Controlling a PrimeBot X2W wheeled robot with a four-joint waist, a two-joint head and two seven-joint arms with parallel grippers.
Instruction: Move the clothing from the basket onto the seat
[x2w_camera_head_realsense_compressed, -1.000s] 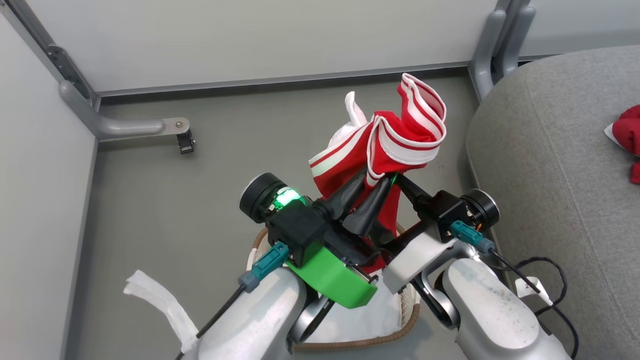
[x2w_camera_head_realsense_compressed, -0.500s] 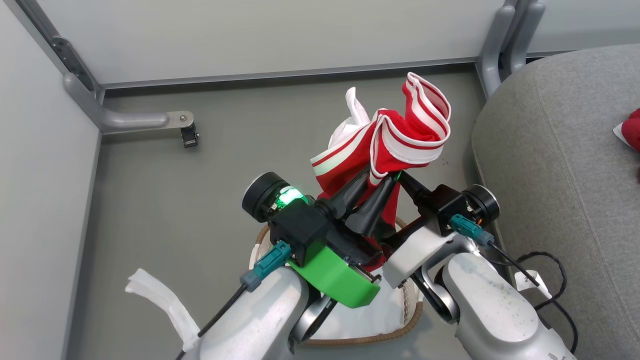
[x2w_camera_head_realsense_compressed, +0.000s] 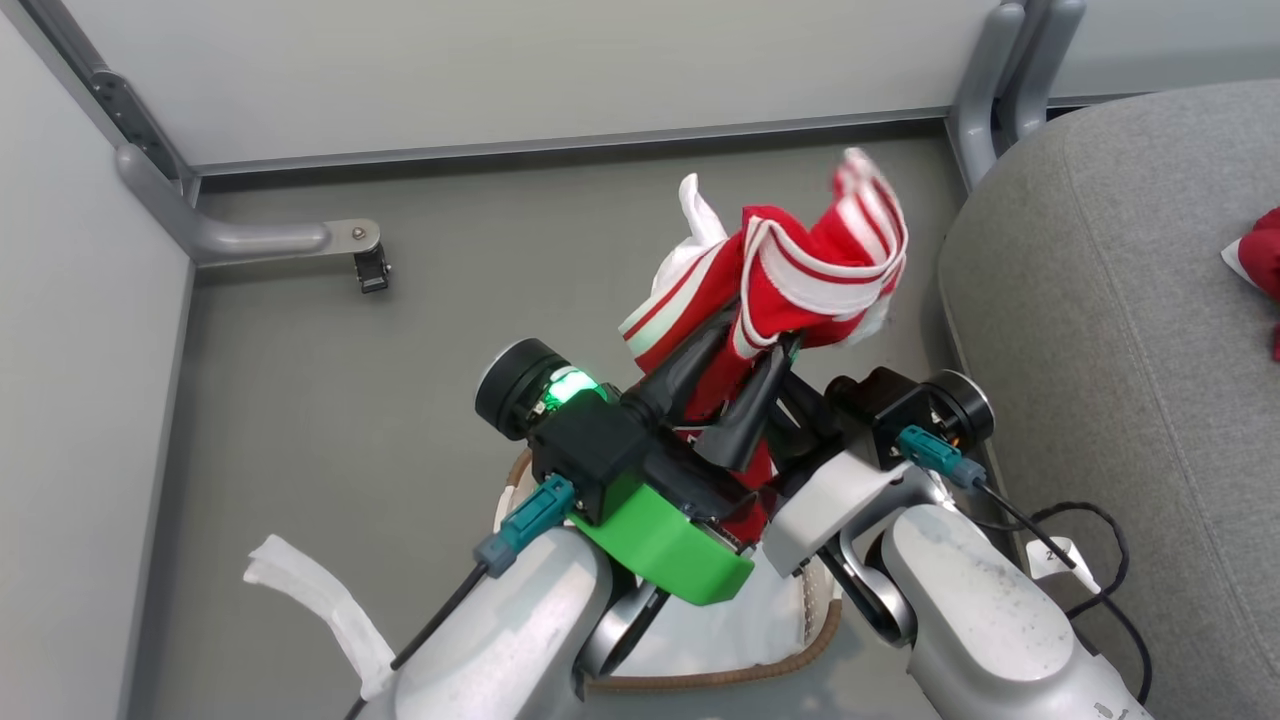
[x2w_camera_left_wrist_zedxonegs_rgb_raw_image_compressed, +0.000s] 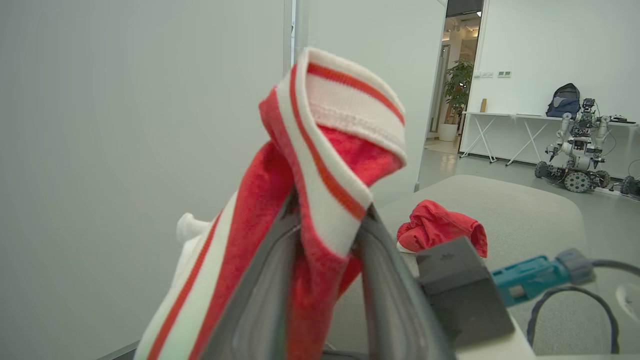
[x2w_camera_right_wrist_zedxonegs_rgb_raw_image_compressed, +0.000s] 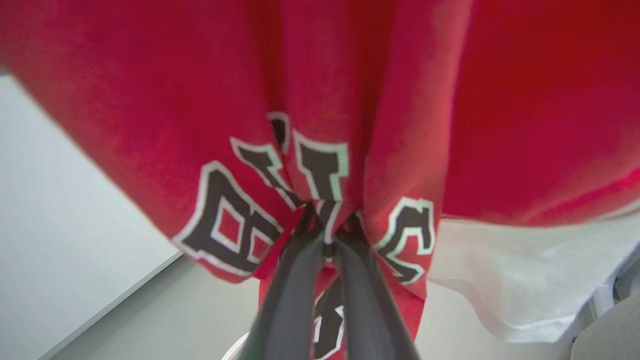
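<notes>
**A:** Head view first. Where's the load?

**B:** The red garment (x2w_camera_head_realsense_compressed: 810, 270) is in the air above the basket (x2w_camera_head_realsense_compressed: 720, 682), bunched over both pincers. A second red piece (x2w_camera_head_realsense_compressed: 1262, 255) lies on the seat (x2w_camera_head_realsense_compressed: 1100, 300), at the far right edge. The two pale forearms rise from the bottom of the view and converge with their wrists close together. The fingers are angled up and forward.

**A:** And the left gripper (x2w_camera_head_realsense_compressed: 758, 335)?

**B:** Its fingers spread in a narrow V, with cloth running between them.

**A:** What does the left wrist view add?

**B:** The jaws stand partly apart. The striped hem (x2w_camera_left_wrist_zedxonegs_rgb_raw_image_compressed: 340, 100) folds over the tips and drops down through the gap. I'd say it is draped there rather than pinched hard. Beyond it, the second red piece (x2w_camera_left_wrist_zedxonegs_rgb_raw_image_compressed: 440, 227) sits crumpled on the grey seat (x2w_camera_left_wrist_zedxonegs_rgb_raw_image_compressed: 525, 210).

**A:** Right wrist view?

**B:** The right gripper (x2w_camera_right_wrist_zedxonegs_rgb_raw_image_compressed: 330, 220) has its fingers pressed together on a fold of the red cloth, right at the dark lettering (x2w_camera_right_wrist_zedxonegs_rgb_raw_image_compressed: 320, 165). The rest of the cloth hangs loose around the fingers.

**A:** How will it handle?

**B:** It should be light, limp and a little slick (sports knit, by the look). It will sag and trail from wherever it is gripped. A doubled fold or the thick hem band looks like the best hold, since the layers give the pads something to bite on. I'd carry it high toward the seat, or the hanging tail may catch on the basket's rim.
</notes>
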